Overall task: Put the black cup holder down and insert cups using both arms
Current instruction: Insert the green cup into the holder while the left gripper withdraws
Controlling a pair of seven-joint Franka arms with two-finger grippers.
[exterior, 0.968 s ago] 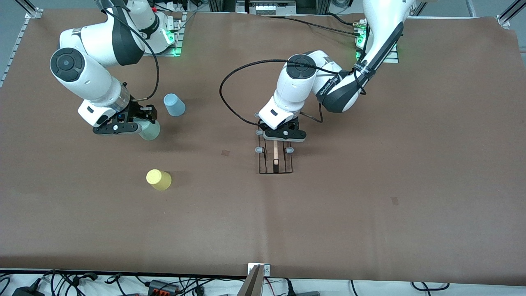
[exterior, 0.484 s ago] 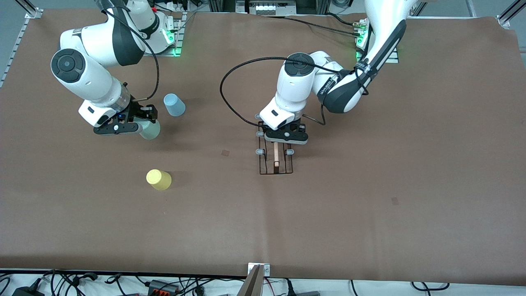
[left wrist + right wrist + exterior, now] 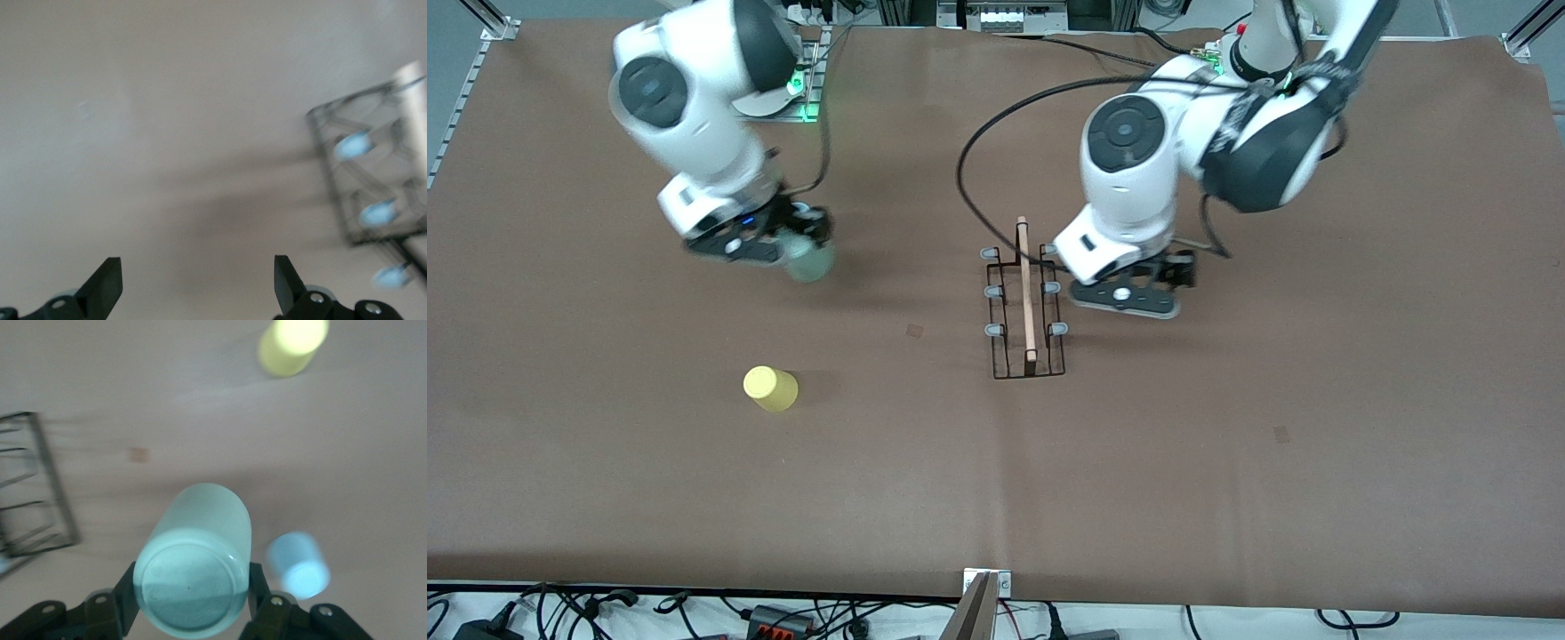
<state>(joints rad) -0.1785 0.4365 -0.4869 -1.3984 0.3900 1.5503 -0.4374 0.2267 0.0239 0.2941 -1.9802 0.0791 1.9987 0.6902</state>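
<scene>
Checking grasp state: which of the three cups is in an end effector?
The pale green plastic cup, clamped in the right end effector. The yellow plastic cup and light blue plastic cup stand free on the table.

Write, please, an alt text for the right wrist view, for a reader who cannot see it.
The right hand holds a pale green cup between its fingers, above the brown table. Below it on the table stand a light blue cup and a yellow cup, and part of the black cup holder shows at the picture's edge.
</scene>
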